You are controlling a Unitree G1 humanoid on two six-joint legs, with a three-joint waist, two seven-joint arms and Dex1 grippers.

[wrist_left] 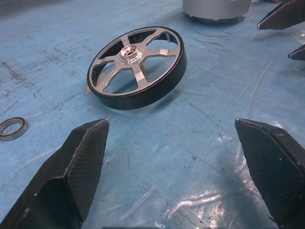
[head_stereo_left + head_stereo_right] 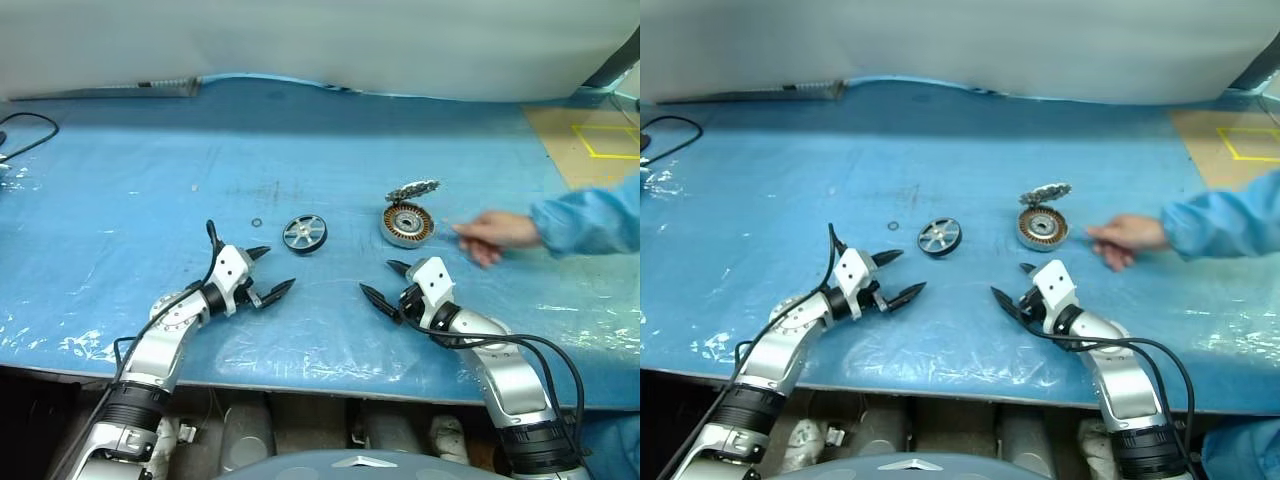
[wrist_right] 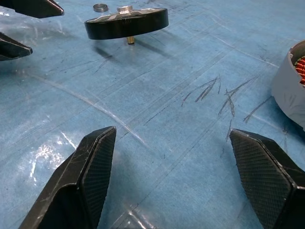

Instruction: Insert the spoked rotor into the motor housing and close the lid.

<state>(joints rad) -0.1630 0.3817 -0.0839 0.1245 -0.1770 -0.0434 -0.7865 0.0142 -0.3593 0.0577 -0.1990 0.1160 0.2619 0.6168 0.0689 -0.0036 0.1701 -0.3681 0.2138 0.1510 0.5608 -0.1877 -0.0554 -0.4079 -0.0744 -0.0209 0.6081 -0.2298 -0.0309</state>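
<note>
The rotor (image 2: 304, 234) is found lying on the blue sheet (image 2: 120, 200), resting slightly tilted on its hub pin, with its dark rim and silver spokes facing up. It is taken as the landmark for what follows. The housing (image 2: 407, 225) is set well to the right of the rotor, its copper windings exposed. The lid (image 2: 413, 189) is seen standing open at the housing's far edge, ribbed side showing. A small dark ring (image 2: 257, 223) is noted just to the left of the rotor, apart from it. The left gripper (image 2: 270, 272) is held near the rotor, on its near-left side, fingers spread wide and clamped on nothing; no contact with the rotor is observed. The right gripper (image 2: 386, 282) is placed to the near right of the rotor, in front of the housing, its fingers likewise wide apart and empty. A person's hand (image 2: 497, 234) in a blue sleeve is recorded farther right of the rotor, just beside the housing; whether it touches the housing cannot be told.
</note>
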